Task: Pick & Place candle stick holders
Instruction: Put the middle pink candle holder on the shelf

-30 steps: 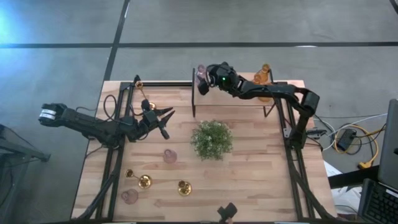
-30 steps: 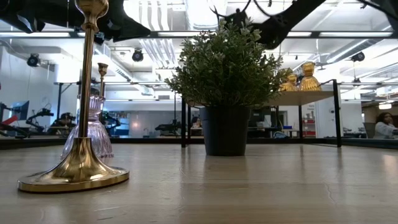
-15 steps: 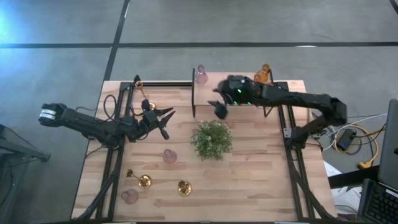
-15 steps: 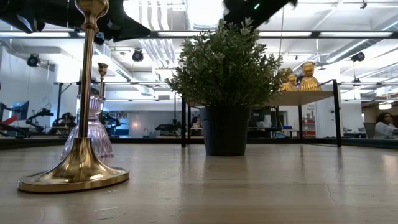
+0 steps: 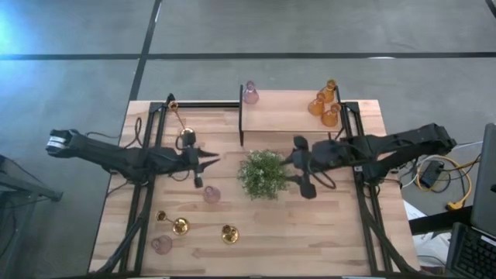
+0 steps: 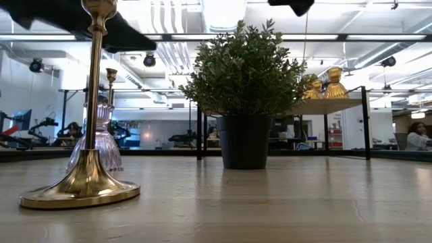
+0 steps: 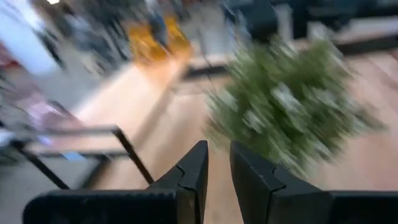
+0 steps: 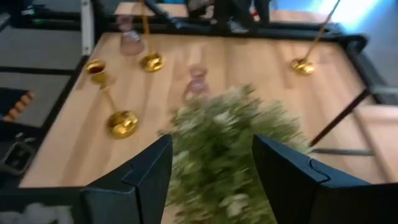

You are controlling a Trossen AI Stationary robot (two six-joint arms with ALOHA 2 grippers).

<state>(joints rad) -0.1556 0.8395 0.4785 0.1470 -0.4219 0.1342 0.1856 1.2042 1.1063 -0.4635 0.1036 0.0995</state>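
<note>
While both arms hover empty beside the plant, left pincer nearly closed, right pincer spread apart, presumably ready for another counter-level holder.

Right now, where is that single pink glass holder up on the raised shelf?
In the high view, the pink glass holder stands alone at the left end of the raised shelf, far from the three amber holders at its right end.

Left hand nearly closed and empty — right hand spread wide, both arms reaching inward.
</note>
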